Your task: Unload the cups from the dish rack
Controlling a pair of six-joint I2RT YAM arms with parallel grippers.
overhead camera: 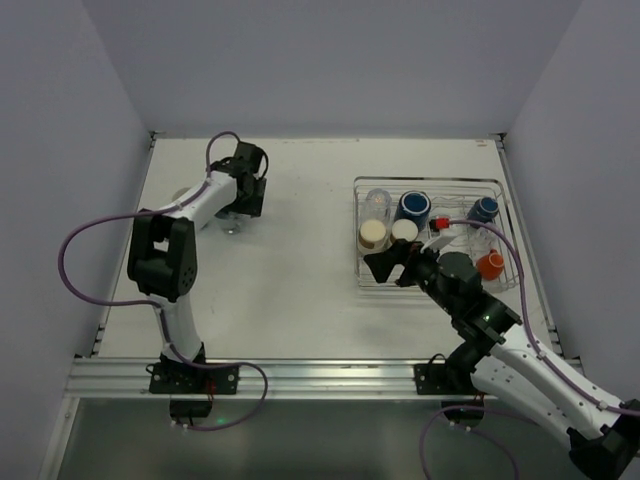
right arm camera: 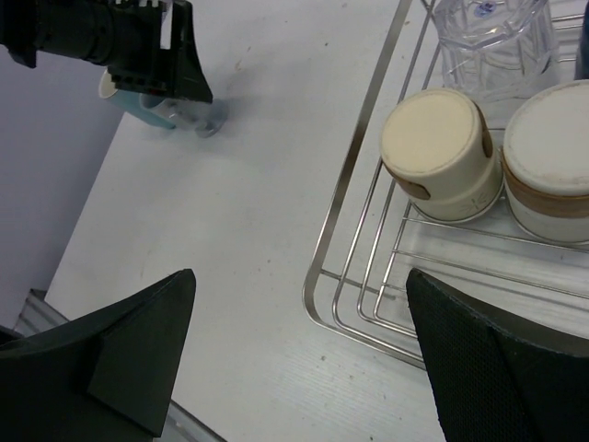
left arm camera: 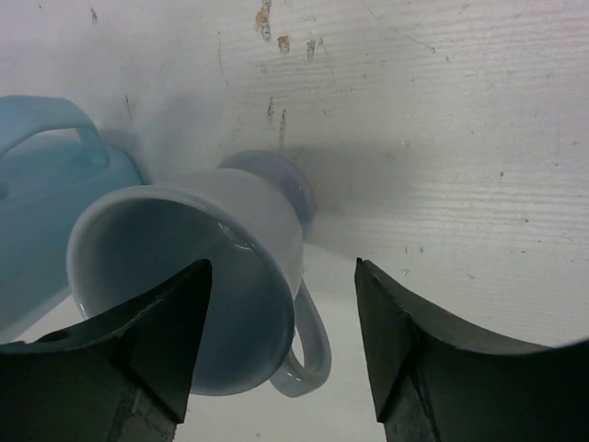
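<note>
Pale mug (left arm camera: 248, 239) sits just beneath the spread left gripper (left arm camera: 282, 263).

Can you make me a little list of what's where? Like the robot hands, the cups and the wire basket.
Left gripper: open, over a white mug standing on the table
Next to that mug: light blue mug
Right gripper: open, above the near corner of the dish rack
In the rack: cream cup, tan-banded cup, glass tumbler, navy cup, orange cup
</note>
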